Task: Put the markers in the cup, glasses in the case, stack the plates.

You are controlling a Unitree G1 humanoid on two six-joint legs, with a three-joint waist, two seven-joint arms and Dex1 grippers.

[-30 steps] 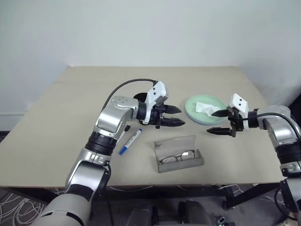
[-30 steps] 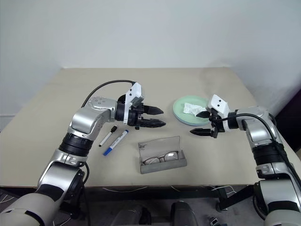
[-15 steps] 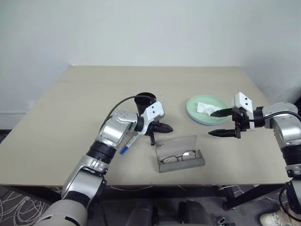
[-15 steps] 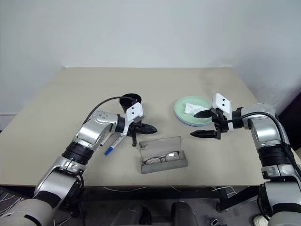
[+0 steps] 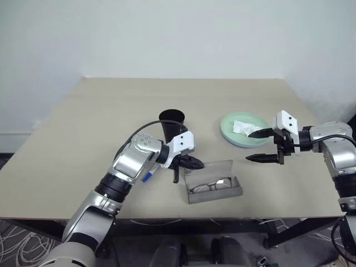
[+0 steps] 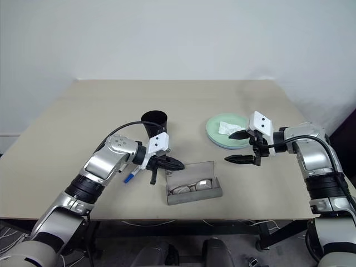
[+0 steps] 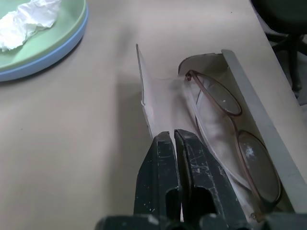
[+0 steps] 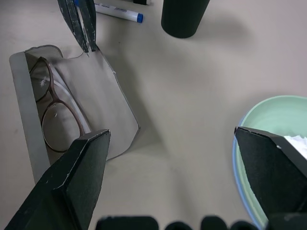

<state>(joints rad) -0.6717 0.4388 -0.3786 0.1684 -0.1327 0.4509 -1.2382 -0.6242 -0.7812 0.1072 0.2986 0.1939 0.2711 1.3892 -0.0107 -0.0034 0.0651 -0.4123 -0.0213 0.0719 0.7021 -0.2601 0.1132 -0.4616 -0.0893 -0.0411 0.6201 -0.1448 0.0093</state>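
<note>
On the bench (image 5: pixel 67 144), the glasses (image 5: pixel 210 185) lie in the open case (image 5: pixel 214 192); my left end effector (image 5: pixel 192 163), pressed together, meets its lid while my right end effector (image 5: pixel 266 146) hovers spread before the stacked plates (image 5: pixel 231 136).

You'll find no text, label, brand, number or sign that can be read on anything in these views

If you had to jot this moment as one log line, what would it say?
left claw: shut on case lid edge | right claw: open, empty, near plates | glasses: in case | markers: on table
</note>
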